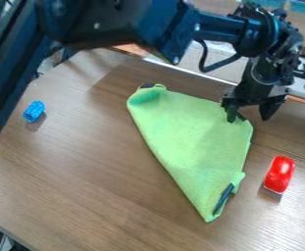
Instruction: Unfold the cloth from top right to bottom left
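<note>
At the far right corner of the green cloth (187, 132), the claw (249, 115) points down with its fingers apart; whether it touches the fabric I can't tell. The cloth lies folded mid-counter (83, 162). The step looks like taking hold of that corner. Next calls for pinching only the top layer, lifting, and drawing it toward near left.

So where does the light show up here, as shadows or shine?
In the camera view, small soft shadows lie beside the blue object and the red object, which also has pale glints; a broader, darker patch shades the wood-grain tabletop left of the green cloth's top corner, and faint shading dims the cloth near the hand.
</note>
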You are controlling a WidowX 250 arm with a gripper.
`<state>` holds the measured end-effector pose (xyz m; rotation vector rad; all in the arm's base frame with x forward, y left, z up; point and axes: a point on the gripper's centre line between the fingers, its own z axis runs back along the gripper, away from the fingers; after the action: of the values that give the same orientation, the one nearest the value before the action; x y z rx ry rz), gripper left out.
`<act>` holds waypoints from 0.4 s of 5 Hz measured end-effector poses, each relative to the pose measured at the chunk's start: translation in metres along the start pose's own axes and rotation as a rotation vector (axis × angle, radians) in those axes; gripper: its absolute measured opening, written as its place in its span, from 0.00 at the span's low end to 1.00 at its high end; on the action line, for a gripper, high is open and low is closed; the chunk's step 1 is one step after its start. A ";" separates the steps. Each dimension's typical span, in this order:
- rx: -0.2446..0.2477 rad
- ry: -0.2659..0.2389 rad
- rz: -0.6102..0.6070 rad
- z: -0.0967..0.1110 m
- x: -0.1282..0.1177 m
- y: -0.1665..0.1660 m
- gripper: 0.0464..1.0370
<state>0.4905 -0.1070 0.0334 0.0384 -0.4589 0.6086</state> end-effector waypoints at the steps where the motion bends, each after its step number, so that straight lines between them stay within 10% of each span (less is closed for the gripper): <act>1: 0.000 -0.016 -0.002 0.000 0.002 0.000 0.64; 2: 0.002 -0.016 -0.013 -0.001 0.001 0.000 0.33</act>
<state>0.4916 -0.1059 0.0334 0.0484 -0.4735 0.5967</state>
